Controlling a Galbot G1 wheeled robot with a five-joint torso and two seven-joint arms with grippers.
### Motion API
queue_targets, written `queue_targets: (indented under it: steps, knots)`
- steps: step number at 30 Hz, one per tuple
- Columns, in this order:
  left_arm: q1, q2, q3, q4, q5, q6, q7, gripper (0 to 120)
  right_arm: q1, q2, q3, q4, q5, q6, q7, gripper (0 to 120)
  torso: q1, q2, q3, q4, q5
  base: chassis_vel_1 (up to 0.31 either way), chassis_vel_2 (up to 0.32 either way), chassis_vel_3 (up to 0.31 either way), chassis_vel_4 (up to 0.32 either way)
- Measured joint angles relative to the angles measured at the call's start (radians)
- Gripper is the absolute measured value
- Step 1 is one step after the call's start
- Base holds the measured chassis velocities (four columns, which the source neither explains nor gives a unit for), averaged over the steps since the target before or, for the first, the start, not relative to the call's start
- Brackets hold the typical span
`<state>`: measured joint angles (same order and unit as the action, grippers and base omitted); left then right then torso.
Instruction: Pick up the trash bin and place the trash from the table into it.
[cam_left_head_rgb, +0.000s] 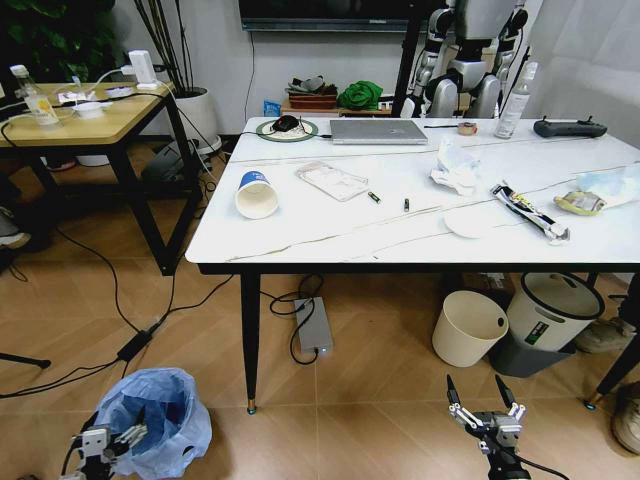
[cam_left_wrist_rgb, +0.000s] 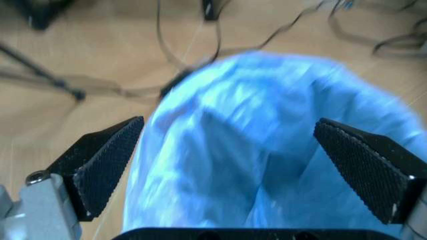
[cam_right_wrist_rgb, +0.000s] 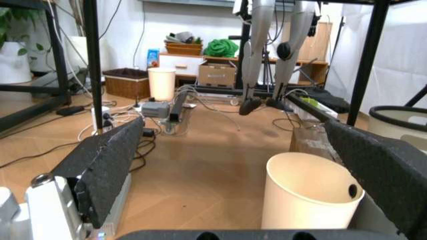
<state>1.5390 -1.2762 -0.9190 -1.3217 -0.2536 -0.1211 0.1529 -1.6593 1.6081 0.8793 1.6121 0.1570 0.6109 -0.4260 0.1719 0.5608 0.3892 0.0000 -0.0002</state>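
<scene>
**Blue-bagged bin under our left pincer, grasp not yet made**

Blue crinkly plastic lines the trash bin (cam_left_head_rgb: 155, 418), which stands on the wooden floor near the front-left leg of the bench (cam_left_head_rgb: 330, 235), low on our left. Our left pincer (cam_left_head_rgb: 112, 440) sits right at the bin's near rim. In the left wrist view its two fingers (cam_left_wrist_rgb: 107, 165) are spread wide, with the bagged bin (cam_left_wrist_rgb: 267, 150) between them; we see nothing gripped, and we cannot tell whether either pad touches the plastic.

Our right pincer (cam_left_head_rgb: 485, 410) hangs low over the floor on the right, also spread wide and holding nothing. Its wrist view looks under the bench toward a cream round bin (cam_right_wrist_rgb: 310, 197), which is not the one we want.

Up on the bench the trash is untouched: a paper cup (cam_left_head_rgb: 256, 194) lying on its side, a clear plastic pack (cam_left_head_rgb: 332, 180), crumpled tissues (cam_left_head_rgb: 455, 166), and a printed wrapper (cam_left_head_rgb: 530, 212).

We judge ourselves at the first step, picking up the bin. The next move seems to call for settling the left fingers on either side of the rim and closing firmly, since thin bag film could slip or bunch.
</scene>
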Motion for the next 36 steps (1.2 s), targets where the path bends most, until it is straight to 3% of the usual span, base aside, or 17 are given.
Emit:
queue_targets:
  steps: [7, 11, 22, 36]
  knots:
    - [-0.069, 0.017, 0.012, 0.102, -0.038, 0.151, -0.026, 100, -0.006, 0.0, -0.007, -0.007, 0.0, 0.006, -0.007, 100, 0.001, 0.003, 0.002, 0.0001, 0.0, 0.0, 0.0, 0.0, 0.0]
    - [-0.093, 0.022, 0.009, 0.13, -0.051, 0.168, -0.026, 100, -0.008, 0.0, -0.008, -0.007, -0.001, 0.006, -0.008, 100, 0.002, 0.004, 0.002, 0.0001, -0.0001, 0.0, 0.0, 0.0, 0.0]
    - [-0.182, 0.056, 0.011, 0.222, -0.07, 0.142, -0.026, 100, -0.01, 0.0, -0.01, -0.005, -0.011, 0.005, -0.008, 100, 0.003, 0.007, 0.004, 0.0001, 0.0003, 0.0, 0.0, 0.0, 0.0]
    - [-0.291, 0.04, 0.028, 0.35, -0.023, 0.125, -0.01, 100, -0.008, 0.0, -0.008, 0.001, -0.018, -0.007, -0.008, 100, 0.003, 0.008, 0.005, 0.0, 0.0001, 0.0, 0.0, 0.0, 0.0]
